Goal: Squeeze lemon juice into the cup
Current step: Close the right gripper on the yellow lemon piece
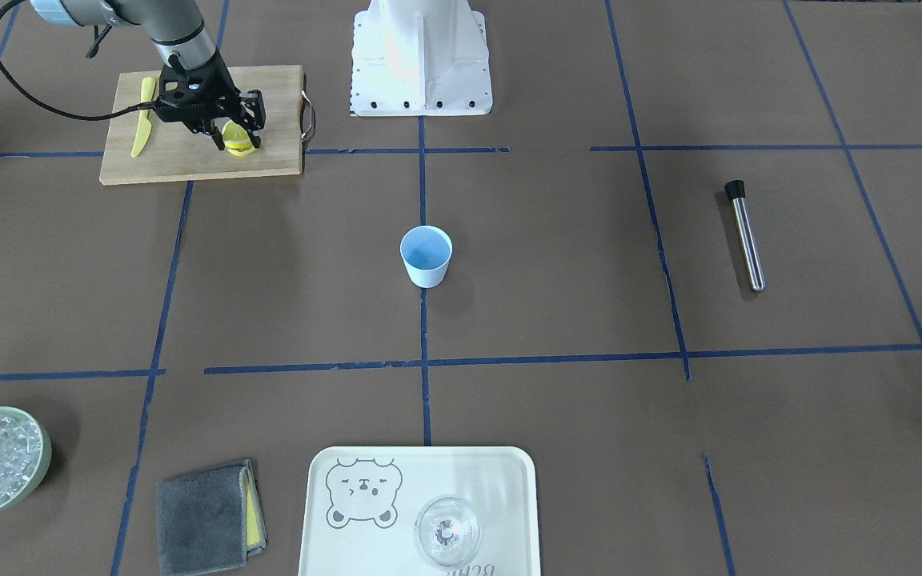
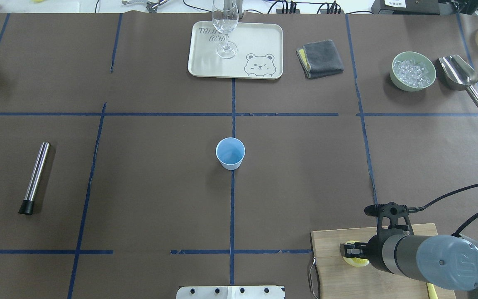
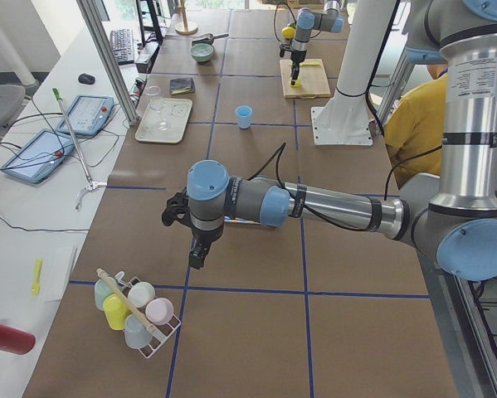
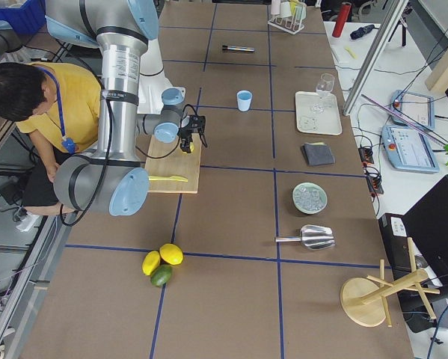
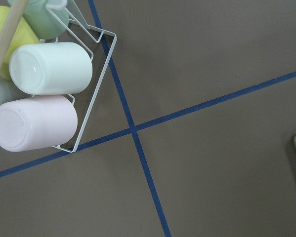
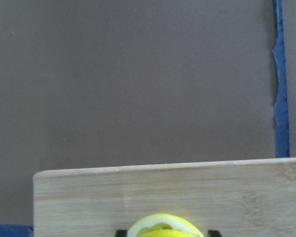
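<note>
The lemon [image 1: 241, 146] is a yellow slice on the wooden cutting board [image 1: 189, 164], with a second slice seemingly right against it. My right gripper [image 1: 234, 138] is down over it. In the right wrist view its two fingertips are on either side of the lemon [image 6: 162, 224], but it is still closing and not yet shut on it. The lemon also shows in the overhead view [image 2: 357, 261] under the gripper [image 2: 349, 250]. The pale blue cup [image 1: 426, 256] stands upright and apart at mid-table [image 2: 230, 153]. My left gripper [image 3: 197, 253] hangs far off near a cup rack; I cannot tell whether it is open or shut.
A yellow knife [image 1: 142, 120] lies on the board beside the gripper. A steel muddler [image 2: 35, 178] lies on the left half. At the far edge are a bear tray [image 2: 264, 41] with a glass [image 2: 225, 25], a grey cloth [image 2: 320, 58], a green bowl of ice [image 2: 412, 70] and a scoop [image 2: 461, 77].
</note>
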`<act>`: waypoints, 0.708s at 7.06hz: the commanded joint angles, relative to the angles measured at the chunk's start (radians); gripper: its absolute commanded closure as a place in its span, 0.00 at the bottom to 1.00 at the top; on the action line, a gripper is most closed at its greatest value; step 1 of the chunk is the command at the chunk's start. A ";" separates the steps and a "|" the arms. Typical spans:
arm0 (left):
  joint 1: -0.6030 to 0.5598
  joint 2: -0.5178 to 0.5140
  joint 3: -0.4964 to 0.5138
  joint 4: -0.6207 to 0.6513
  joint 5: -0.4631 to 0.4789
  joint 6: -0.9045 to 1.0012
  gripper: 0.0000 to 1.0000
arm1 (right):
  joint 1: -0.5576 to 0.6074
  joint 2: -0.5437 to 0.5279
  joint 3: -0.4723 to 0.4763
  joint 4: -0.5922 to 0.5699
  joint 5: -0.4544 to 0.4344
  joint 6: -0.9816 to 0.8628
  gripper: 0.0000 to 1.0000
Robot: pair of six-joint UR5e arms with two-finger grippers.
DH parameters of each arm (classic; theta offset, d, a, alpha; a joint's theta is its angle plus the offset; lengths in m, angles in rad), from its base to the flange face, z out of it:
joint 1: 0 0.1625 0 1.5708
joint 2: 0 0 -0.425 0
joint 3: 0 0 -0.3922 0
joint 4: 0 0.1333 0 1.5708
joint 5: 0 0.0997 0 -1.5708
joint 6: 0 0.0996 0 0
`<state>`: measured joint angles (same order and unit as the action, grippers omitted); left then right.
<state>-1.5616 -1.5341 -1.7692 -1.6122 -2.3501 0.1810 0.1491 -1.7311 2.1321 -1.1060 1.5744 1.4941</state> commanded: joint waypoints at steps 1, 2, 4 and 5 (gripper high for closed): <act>0.000 0.002 -0.001 0.000 0.000 0.000 0.00 | 0.003 -0.002 0.006 0.000 0.001 0.000 0.79; 0.000 0.002 -0.001 0.000 -0.001 0.000 0.00 | 0.004 -0.010 0.020 0.000 0.003 -0.001 0.79; 0.000 0.002 -0.003 0.000 -0.002 -0.008 0.00 | 0.006 -0.054 0.069 0.000 0.007 -0.002 0.79; 0.000 0.002 -0.004 0.000 -0.002 -0.008 0.00 | 0.006 -0.061 0.074 0.000 0.006 -0.002 0.79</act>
<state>-1.5616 -1.5325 -1.7720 -1.6122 -2.3515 0.1753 0.1542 -1.7754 2.1895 -1.1060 1.5798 1.4927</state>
